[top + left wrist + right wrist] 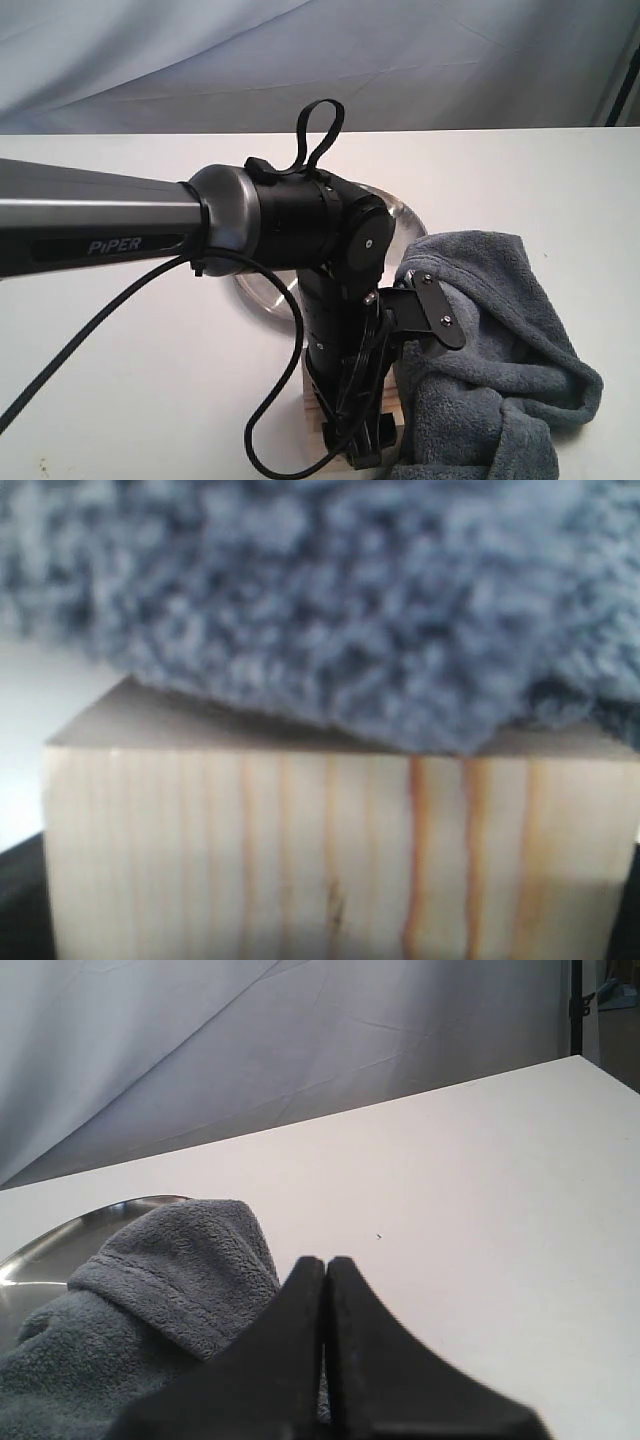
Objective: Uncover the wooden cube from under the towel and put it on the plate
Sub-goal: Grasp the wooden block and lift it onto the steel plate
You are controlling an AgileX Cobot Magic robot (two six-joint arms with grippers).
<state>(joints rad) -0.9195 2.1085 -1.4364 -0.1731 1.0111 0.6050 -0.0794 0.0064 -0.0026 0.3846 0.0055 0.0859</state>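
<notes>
White table (110, 400), draped grey-blue backdrop (450, 60). The left gripper (360, 440) points steeply down at the wooden cube (330, 860), wrist bent sharply; its tips are hidden, but the jaws are well apart, around the cube. The right gripper (325, 1285) has its black fingers pressed together, well above the table. The cube is pale with orange grain stripes and sits on the table. The fluffy blue-grey towel overlaps the cube's top and heaps beside it. Behind the cube, the shiny steel plate (262, 296) is mostly hidden by the arm.
</notes>
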